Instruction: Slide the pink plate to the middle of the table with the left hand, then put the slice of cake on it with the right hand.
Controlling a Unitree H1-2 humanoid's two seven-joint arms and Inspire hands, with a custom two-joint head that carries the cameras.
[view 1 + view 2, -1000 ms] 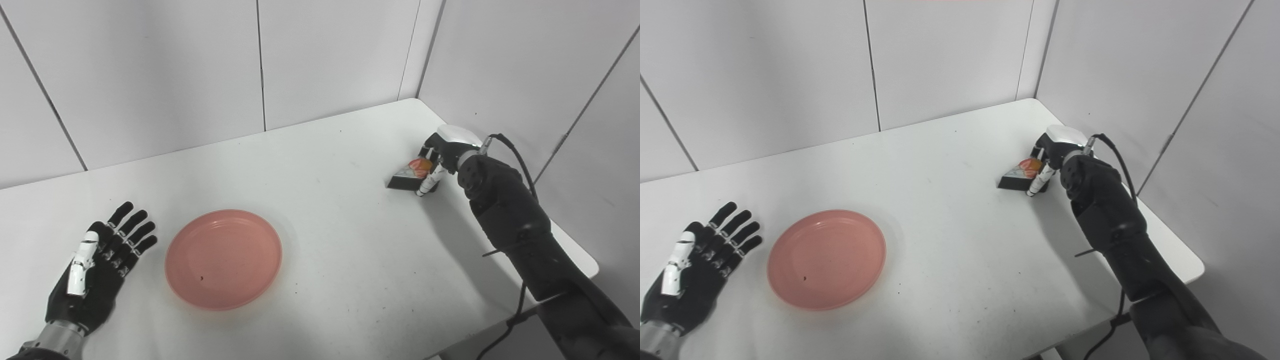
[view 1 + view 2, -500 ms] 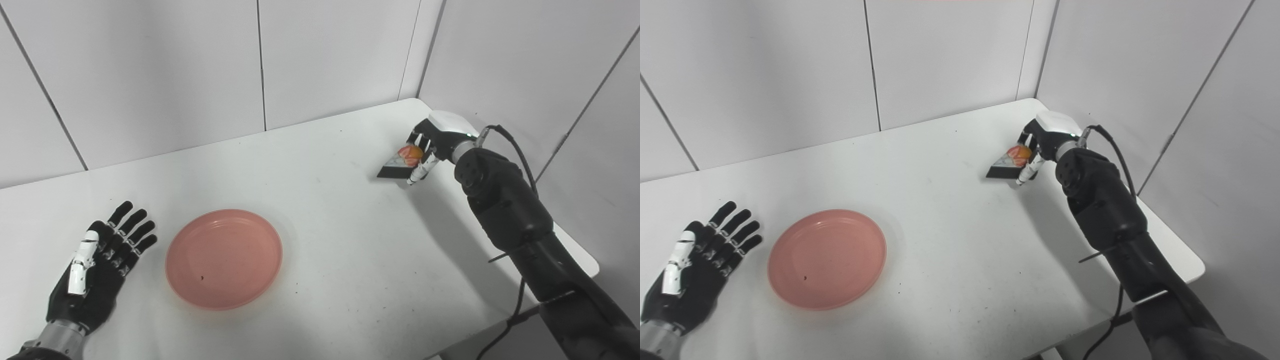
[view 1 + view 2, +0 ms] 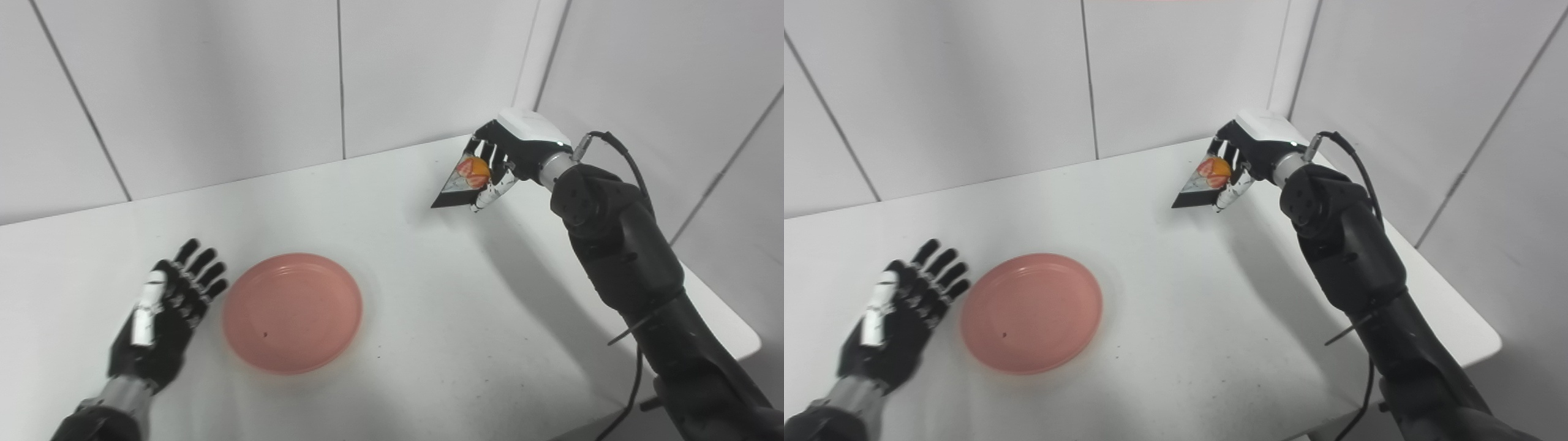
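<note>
My right robot hand held the slice of cake pinched aloft at two o'clock, well apart from the pink plate at seven o'clock beside my open, empty left robot hand, and I judged its tilted wedge might slip.

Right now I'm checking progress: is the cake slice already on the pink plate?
No, the cake slice is held up in the right robot hand, far from the bare pink plate.
</note>
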